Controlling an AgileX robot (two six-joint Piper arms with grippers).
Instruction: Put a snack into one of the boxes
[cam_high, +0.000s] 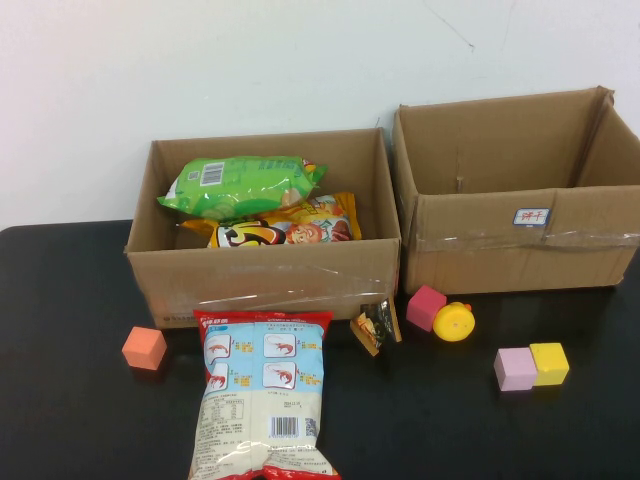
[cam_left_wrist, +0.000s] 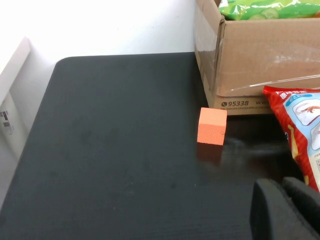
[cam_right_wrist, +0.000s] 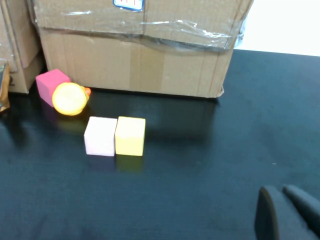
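A large red-and-white shrimp snack bag lies on the black table in front of the left cardboard box; it also shows in the left wrist view. That box holds a green bag and a yellow bag. A small dark snack packet leans against its front right corner. The right box looks empty. Neither arm shows in the high view. My left gripper is shut and empty, beside the big bag. My right gripper is shut and empty over bare table.
An orange cube sits left of the big bag. A pink cube and a yellow round toy lie before the right box. A lilac cube and a yellow cube touch each other nearer the front.
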